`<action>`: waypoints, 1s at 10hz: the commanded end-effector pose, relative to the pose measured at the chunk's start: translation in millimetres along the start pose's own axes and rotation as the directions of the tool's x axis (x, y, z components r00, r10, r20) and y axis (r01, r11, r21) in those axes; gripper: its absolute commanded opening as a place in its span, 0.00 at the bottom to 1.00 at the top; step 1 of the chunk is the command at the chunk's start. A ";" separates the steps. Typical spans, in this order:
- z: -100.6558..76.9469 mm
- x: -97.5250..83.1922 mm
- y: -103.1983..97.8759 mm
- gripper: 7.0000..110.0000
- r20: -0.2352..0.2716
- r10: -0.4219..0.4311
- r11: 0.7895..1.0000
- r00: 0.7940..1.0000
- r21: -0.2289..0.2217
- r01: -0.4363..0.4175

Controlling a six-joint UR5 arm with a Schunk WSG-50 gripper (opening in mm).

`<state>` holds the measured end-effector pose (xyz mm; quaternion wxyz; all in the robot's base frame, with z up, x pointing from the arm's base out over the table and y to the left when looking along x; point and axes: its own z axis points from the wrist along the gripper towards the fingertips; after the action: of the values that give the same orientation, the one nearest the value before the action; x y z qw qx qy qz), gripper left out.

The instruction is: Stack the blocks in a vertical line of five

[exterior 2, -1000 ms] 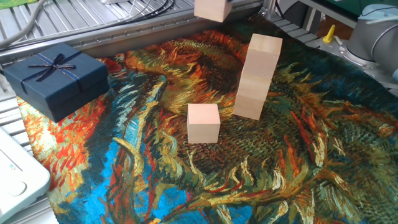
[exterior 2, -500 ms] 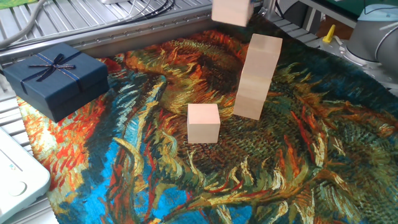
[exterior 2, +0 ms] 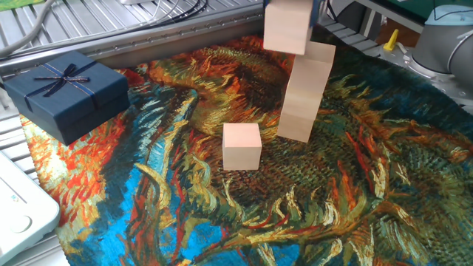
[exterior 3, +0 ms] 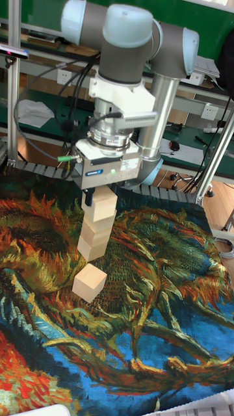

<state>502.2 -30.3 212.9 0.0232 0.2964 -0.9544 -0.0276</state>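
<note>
A stack of three pale wooden blocks [exterior 2: 304, 92] [exterior 3: 93, 235] stands on the painted cloth, leaning slightly. A fourth block [exterior 2: 287, 28] [exterior 3: 103, 198] hangs at the stack's top, a little to its left in the fixed view. Whether it touches the top block I cannot tell. My gripper [exterior 3: 101, 194] is shut on this block from above. In the fixed view the gripper is almost wholly cut off by the top edge. A loose block [exterior 2: 242, 146] [exterior 3: 89, 283] lies on the cloth just in front of the stack's base.
A dark navy gift box [exterior 2: 65, 92] with a ribbon bow sits at the cloth's left edge. A white device [exterior 2: 18, 214] occupies the lower left corner. Metal rails and cables run along the back. The arm's grey joint [exterior 2: 443, 33] stands at the far right.
The held block has travelled right and downward, from left of the stack and high in the frame to the level of the stack's top. The other blocks stayed put.
</note>
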 end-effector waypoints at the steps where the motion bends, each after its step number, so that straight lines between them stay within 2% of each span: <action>1: 3.0 0.0 10.7 0.00 0.001 -0.027 0.999 1.000 -0.027 0.027; 2: 0.8 0.1 14.1 0.00 0.002 -0.025 0.999 1.000 -0.031 0.025; 4: -2.9 10.7 14.4 0.00 -0.022 -0.042 0.999 0.999 -0.009 0.041; 6: -5.7 22.0 20.4 0.00 -0.046 -0.049 0.999 0.998 -0.021 0.048; 8: -5.6 20.4 26.3 0.00 -0.037 -0.037 0.999 0.999 -0.038 0.036; 10: -5.2 21.3 24.0 0.00 -0.042 -0.036 0.999 0.998 -0.029 0.035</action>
<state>473.6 -25.0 218.5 0.0476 0.3144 -0.9476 -0.0317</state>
